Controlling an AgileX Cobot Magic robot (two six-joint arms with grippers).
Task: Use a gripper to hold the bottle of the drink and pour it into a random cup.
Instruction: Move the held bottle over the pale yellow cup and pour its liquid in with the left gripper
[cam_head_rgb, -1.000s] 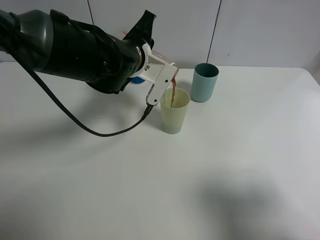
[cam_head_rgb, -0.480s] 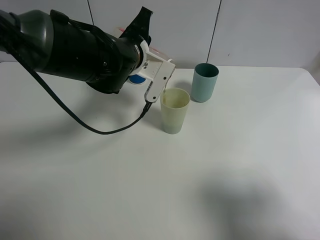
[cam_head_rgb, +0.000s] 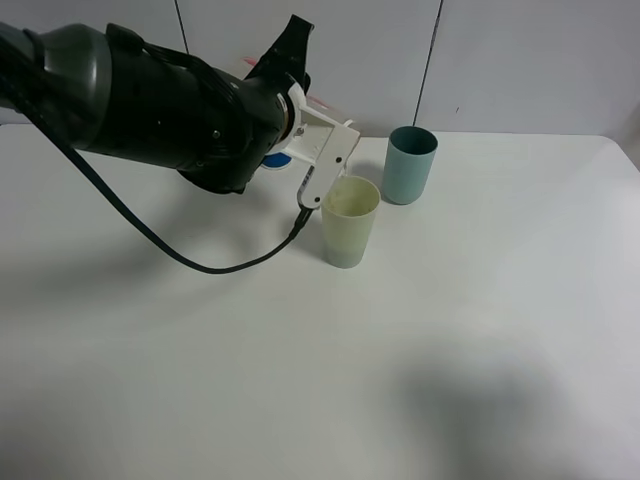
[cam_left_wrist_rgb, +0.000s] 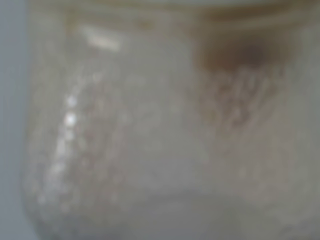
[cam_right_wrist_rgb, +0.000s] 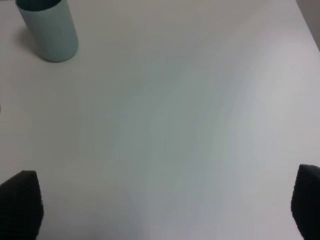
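L gripper (cam_head_rgb: 330, 165): fingers clamped on bottle (cam_left_wrist_rgb: 150, 130), by yellow-green cup (cam_head_rgb: 349, 225) rim; no stream. R gripper (cam_right_wrist_rgb: 164, 202): fingers apart. Step: pour, prob. finished. Next: right bottle gently.

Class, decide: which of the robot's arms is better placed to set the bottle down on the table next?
Left. The left gripper holds the bottle by the rim of the yellow-green cup; the right gripper is open, empty, over bare table.
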